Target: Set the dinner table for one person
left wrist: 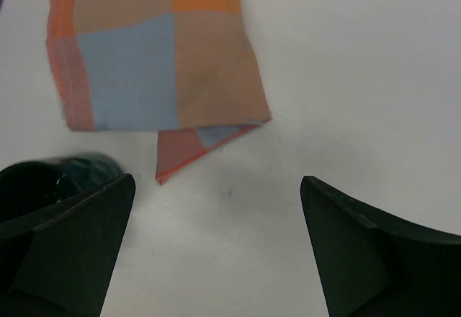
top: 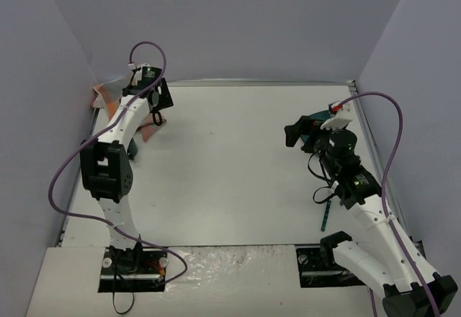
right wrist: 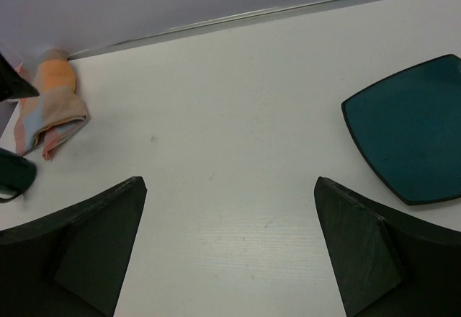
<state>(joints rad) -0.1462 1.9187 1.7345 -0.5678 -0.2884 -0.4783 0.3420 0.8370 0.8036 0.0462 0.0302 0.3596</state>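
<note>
While plaid cloth (left wrist: 158, 50) lies folded, sq. teal plate (right wrist: 410, 126) tops matte table (right wrist: 238, 151).

1. My left arm (top: 115, 151) is stretched far forward, with the wrist bent downward.
2. My left gripper (left wrist: 217, 187) has its jaws wide apart and grips nothing.
3. My right arm (top: 374, 216) reaches forward, and its wrist is turned inward.
4. My right gripper (right wrist: 230, 187) also has its jaws wide apart and grips nothing.
</note>
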